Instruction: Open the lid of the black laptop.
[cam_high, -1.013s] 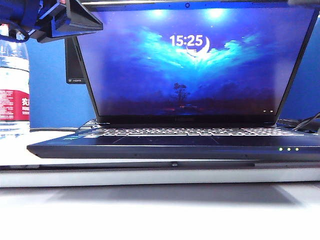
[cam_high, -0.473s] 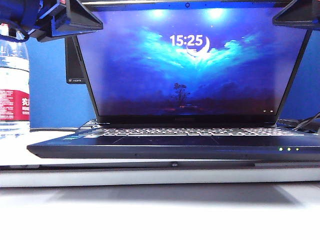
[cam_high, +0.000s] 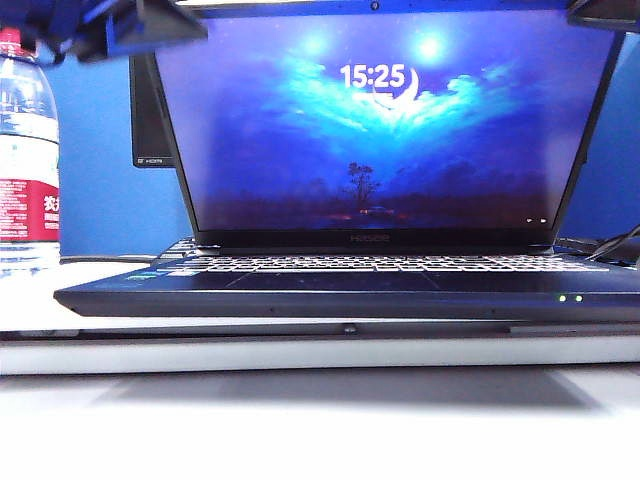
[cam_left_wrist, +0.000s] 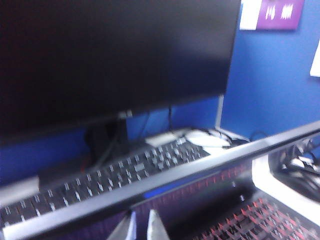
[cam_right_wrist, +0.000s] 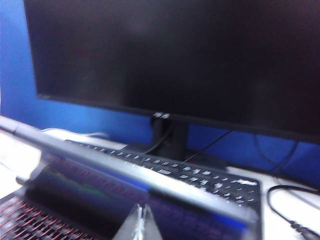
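The black laptop stands open on the white table, keyboard lit, with green LEDs on its front edge. Its lid is raised and shows a blue lock screen reading 15:25. My left gripper hovers, blurred, at the lid's upper left corner. In the left wrist view its tips sit all but closed, nothing between them, just in front of the lid's top edge. My right gripper is at the upper right corner. Its tips are pressed together just short of the lid's edge.
A water bottle with a red label stands left of the laptop. Behind the lid are a large black monitor on a stand, a separate black keyboard and a black cable. A blue wall closes the back.
The lid has tipped slightly further back, so the lettering under the screen now shows. The left gripper has shifted and blurred, and the right gripper has risen to the frame's top corner.
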